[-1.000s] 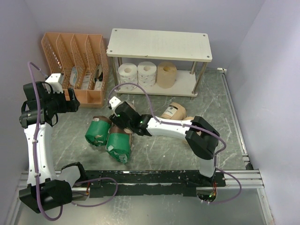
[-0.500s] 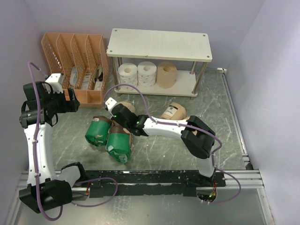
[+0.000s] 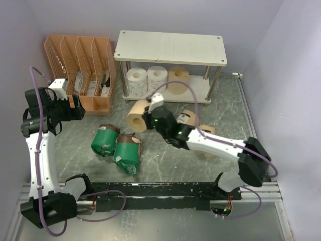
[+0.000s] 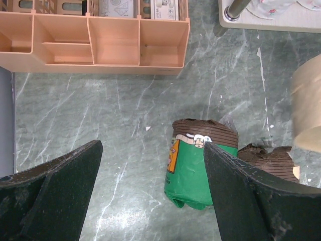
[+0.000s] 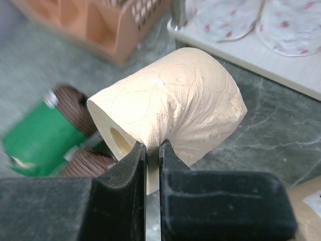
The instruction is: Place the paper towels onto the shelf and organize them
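Observation:
My right gripper (image 3: 146,120) (image 5: 153,150) is shut on a bare tan paper towel roll (image 3: 136,115) (image 5: 170,105), pinching a fold of its outer paper and holding it off the floor in front of the shelf (image 3: 170,47). On the shelf's lower board stand two white rolls (image 3: 136,79) and a tan roll (image 3: 178,78). Two green-wrapped rolls (image 3: 104,140) (image 4: 193,170) lie side by side on the floor. Two tan-wrapped printed rolls (image 3: 185,119) lie partly under the right arm. My left gripper (image 3: 74,110) (image 4: 150,196) hangs open high above the green rolls.
An orange slotted file organizer (image 3: 80,65) (image 4: 95,40) with papers stands left of the shelf, close to the left arm. Purple walls close in the marbled grey floor (image 3: 241,110). A purple cable loops from the right wrist over the shelf's front.
The right gripper closed on the bare tan roll, then lifted it up and to the right, away from the green rolls and nearer the shelf. The left arm has stayed still.

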`<action>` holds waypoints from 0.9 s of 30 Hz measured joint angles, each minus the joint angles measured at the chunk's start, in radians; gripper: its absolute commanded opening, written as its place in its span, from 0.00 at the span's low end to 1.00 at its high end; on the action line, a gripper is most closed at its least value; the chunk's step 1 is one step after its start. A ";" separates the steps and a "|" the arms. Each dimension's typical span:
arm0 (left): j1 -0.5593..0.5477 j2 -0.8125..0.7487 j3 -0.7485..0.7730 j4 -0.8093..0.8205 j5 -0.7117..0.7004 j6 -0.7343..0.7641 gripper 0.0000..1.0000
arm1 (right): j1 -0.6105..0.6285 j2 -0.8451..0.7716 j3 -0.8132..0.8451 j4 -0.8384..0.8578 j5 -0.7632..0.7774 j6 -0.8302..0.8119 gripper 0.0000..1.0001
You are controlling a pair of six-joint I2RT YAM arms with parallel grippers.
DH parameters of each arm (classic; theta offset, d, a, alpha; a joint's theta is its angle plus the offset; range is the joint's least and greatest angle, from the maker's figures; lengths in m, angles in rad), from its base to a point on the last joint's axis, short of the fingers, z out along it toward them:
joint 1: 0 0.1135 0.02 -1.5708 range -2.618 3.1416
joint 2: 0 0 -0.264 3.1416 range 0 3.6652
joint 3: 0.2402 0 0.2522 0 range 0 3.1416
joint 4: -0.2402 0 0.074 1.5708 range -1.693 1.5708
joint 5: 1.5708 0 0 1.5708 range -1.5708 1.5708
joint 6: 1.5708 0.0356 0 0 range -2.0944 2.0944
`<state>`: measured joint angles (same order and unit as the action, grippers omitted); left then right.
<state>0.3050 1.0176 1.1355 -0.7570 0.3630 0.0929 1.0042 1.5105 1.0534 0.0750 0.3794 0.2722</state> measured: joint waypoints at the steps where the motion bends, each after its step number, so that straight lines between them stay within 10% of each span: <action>1: 0.000 0.000 0.000 0.000 0.000 0.000 0.93 | -0.019 -0.038 -0.024 0.026 -0.002 0.046 0.00; 17: 0.000 -0.011 0.000 0.000 0.000 0.000 0.94 | -0.327 -0.343 -0.429 0.304 0.009 0.874 0.00; 27: 0.000 -0.012 0.000 -0.001 0.005 0.000 0.94 | -0.349 -0.557 -0.533 0.355 0.310 1.122 0.00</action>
<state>0.3054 1.0058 1.1355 -0.7578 0.3683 0.0933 0.6548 0.9531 0.5205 0.4301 0.6891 1.3945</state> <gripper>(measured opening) 0.936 0.050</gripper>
